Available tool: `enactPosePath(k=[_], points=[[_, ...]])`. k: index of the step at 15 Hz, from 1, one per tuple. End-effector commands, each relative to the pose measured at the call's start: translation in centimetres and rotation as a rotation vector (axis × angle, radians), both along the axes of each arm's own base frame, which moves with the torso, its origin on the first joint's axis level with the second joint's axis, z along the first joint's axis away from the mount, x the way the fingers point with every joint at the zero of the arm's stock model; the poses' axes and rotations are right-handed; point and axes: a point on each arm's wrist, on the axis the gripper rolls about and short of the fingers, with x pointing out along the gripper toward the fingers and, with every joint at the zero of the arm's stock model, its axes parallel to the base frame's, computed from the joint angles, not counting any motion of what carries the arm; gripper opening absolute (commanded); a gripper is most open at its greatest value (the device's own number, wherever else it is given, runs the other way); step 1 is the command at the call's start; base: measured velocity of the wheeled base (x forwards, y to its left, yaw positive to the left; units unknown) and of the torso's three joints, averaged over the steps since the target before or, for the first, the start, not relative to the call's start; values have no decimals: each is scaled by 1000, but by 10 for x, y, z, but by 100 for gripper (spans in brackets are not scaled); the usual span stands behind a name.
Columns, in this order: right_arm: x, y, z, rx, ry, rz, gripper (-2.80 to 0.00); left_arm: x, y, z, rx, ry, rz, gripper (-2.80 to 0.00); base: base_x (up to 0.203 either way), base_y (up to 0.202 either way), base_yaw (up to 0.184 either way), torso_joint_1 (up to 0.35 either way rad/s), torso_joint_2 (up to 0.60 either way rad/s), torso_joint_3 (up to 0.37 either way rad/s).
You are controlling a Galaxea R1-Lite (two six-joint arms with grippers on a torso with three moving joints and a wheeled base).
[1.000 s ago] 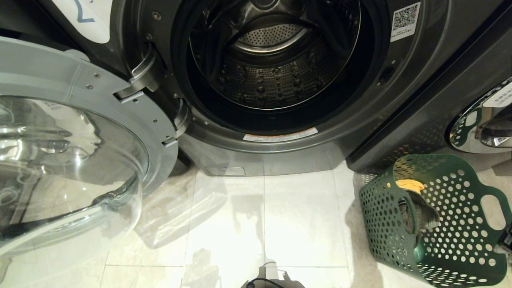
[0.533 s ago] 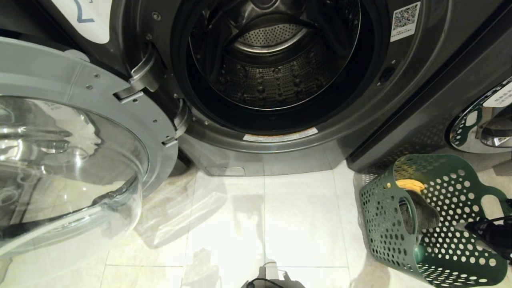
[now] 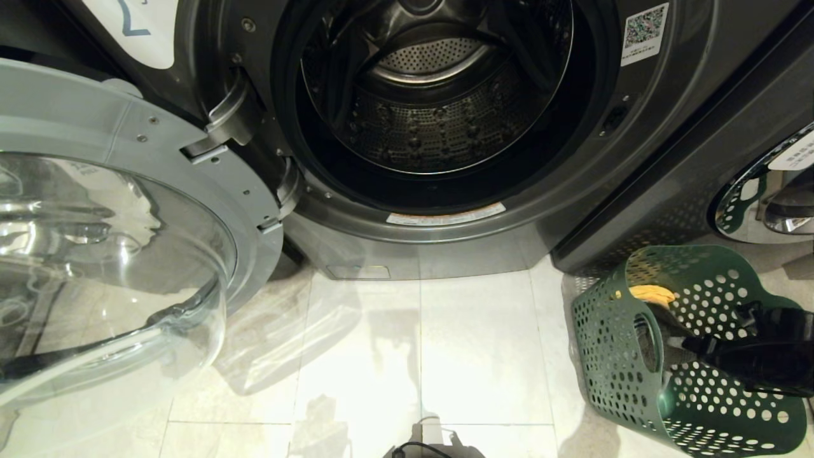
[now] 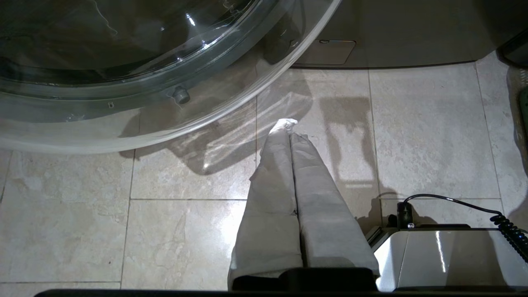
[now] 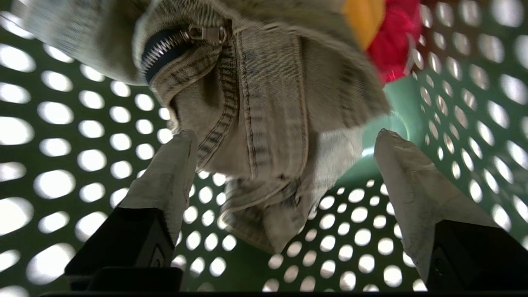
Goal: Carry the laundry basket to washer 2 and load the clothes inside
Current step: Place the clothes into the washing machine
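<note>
Before us washer 2 (image 3: 445, 210) stands with its glass door (image 3: 121, 235) swung wide to our left, the drum bare, and a neighbouring washer (image 3: 687, 165) at our right. The laundry basket (image 3: 610, 343) sits on the tiled floor (image 3: 420, 356) beside it, standing upright. Our right gripper (image 5: 284, 144) reaches into it, fingers spread wide either side of the denim trousers (image 5: 264, 103), gripping nothing; yellow cloth (image 5: 363, 16) and red cloth (image 5: 392, 37) lie beyond. Our left gripper (image 4: 288, 128) hangs closed over the floor

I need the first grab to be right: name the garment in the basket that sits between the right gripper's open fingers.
The grey-green denim trousers, with the zipper showing, lie ahead of the open right gripper; the yellow cloth and red-pink cloth lie behind them.
</note>
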Motion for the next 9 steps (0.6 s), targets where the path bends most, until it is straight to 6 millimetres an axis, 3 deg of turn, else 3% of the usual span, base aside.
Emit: enactPosePath(k=[1,4,9], points=[[16,14,-24,-60,16,10,0,0,0,0,-1,0,0,-280,0,0,0,0,0,0],[42,19,-28,-230,-75,-46,0,0,0,0,0,0,0,-280,0,0,0,0,0,0],[59,12,-52,-344,-91,-20,0,0,0,0,-1,1,0,-280,0,0,0,0,0,0]])
